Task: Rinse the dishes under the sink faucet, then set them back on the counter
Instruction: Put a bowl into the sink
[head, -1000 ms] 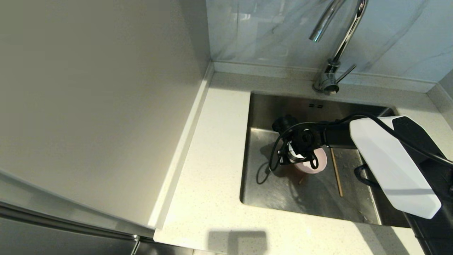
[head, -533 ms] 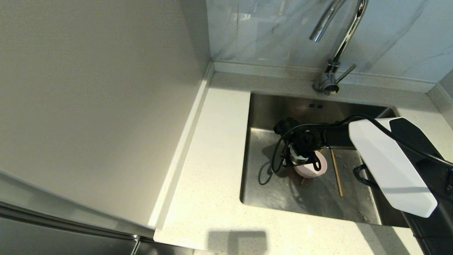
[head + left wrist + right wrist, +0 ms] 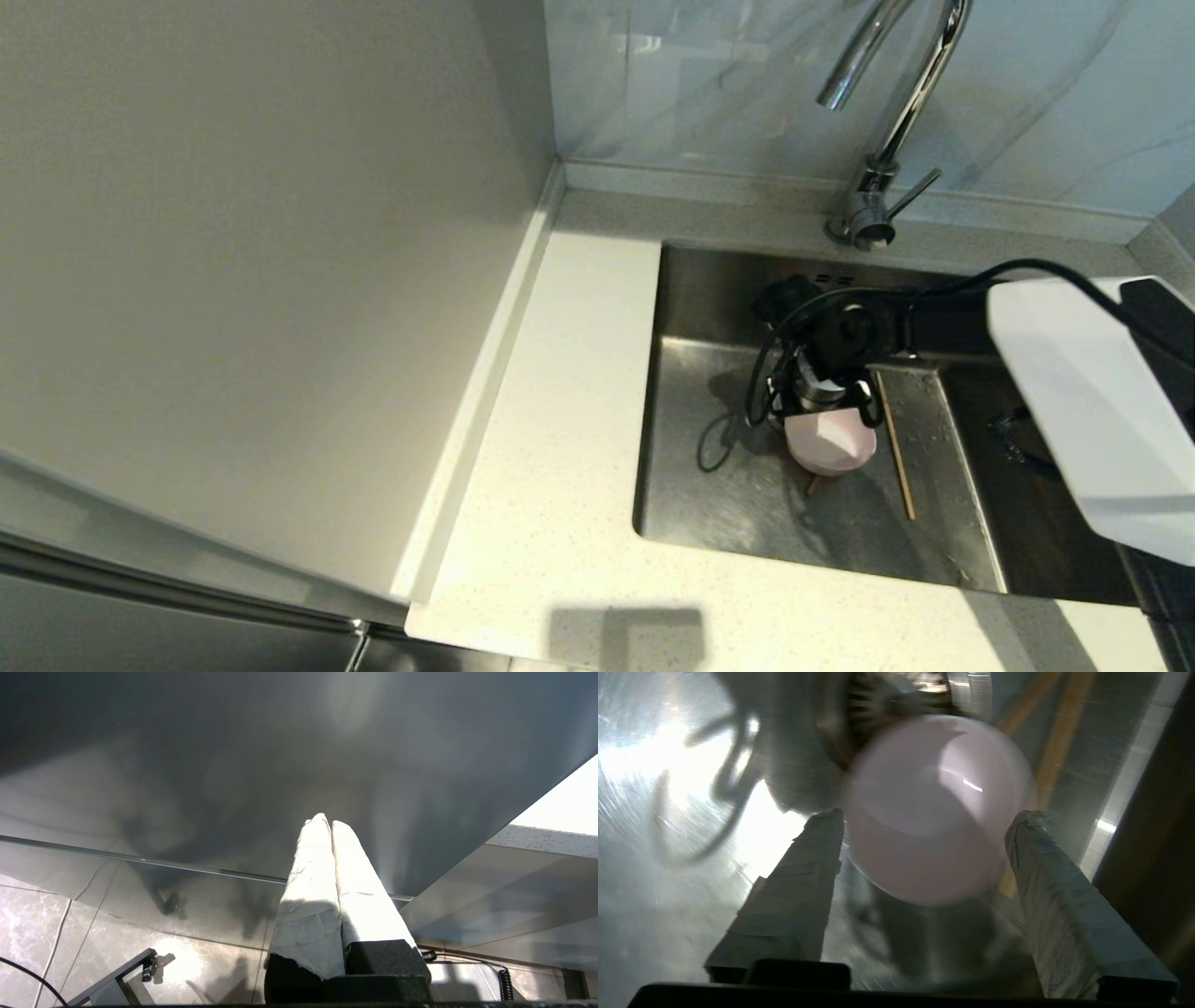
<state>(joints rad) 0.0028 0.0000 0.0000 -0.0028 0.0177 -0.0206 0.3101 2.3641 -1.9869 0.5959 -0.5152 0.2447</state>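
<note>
My right gripper reaches down into the sink from the right. Its fingers sit on either side of the pale pink bowl, opening and letting go of it, tilted just above the basin floor. In the right wrist view the pink bowl fills the gap of the gripper. One chopstick lies on the sink floor right of the bowl; the tip of the second chopstick pokes out from under it. The faucet stands behind the sink. No yellow bowl shows. My left gripper is shut and parked below the counter.
The counter runs left of and in front of the sink. A tall pale panel rises at the left. The marbled wall is behind the faucet. My right arm's white shell overhangs the sink's right side.
My right gripper moved right and toward the back of the sink, and the pink bowl shifted slightly right with it, now tilted. The chopsticks shifted slightly right.
</note>
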